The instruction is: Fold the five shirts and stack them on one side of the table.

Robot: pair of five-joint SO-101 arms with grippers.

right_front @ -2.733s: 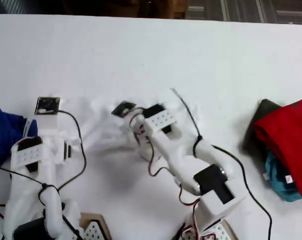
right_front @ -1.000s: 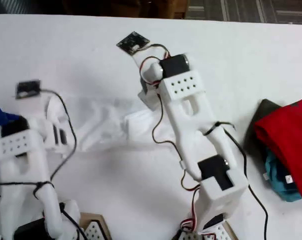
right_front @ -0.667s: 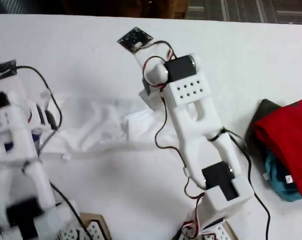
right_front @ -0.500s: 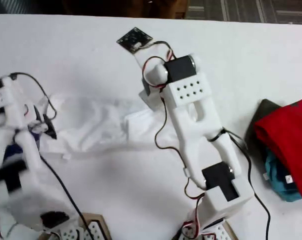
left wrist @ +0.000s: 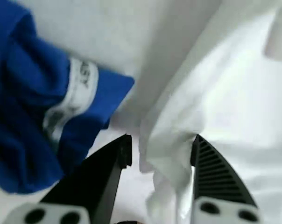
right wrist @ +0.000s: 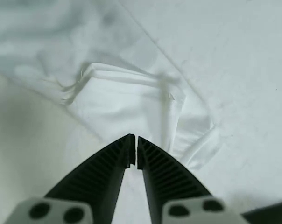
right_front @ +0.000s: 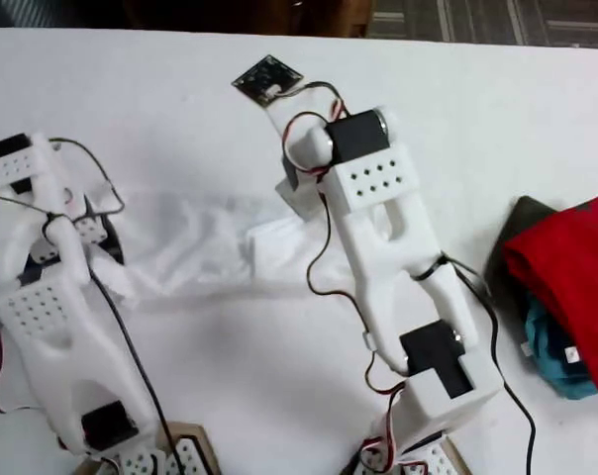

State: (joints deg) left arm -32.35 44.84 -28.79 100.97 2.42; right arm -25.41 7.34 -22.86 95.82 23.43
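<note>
A crumpled white shirt point(right_front: 200, 247) lies across the middle-left of the white table, its right end folded over into a flat flap point(right wrist: 131, 100). My left gripper point(left wrist: 159, 149) is open at the shirt's left end, and a bunched edge of white cloth point(left wrist: 166, 161) lies between its jaws. A blue shirt point(left wrist: 33, 107) lies just beside that edge. In the high view the left gripper point(right_front: 99, 242) is low over the cloth. My right gripper point(right wrist: 134, 140) is shut with nothing in it, just above the folded flap; in the high view it point(right_front: 287, 183) is at the shirt's far edge, right of the middle.
A stack at the table's right edge holds a red shirt point(right_front: 566, 267) on top, a teal one point(right_front: 551, 346) under it and a dark one point(right_front: 512, 247) behind. Wires trail from both arms. Bare tabletop point(right_front: 457, 119) stretches along the far side.
The left arm has swung back and turned, bringing its gripper onto the shirt's left end. The right arm rose toward the far side earlier, then stayed still. The shirt's right end now lies folded over.
</note>
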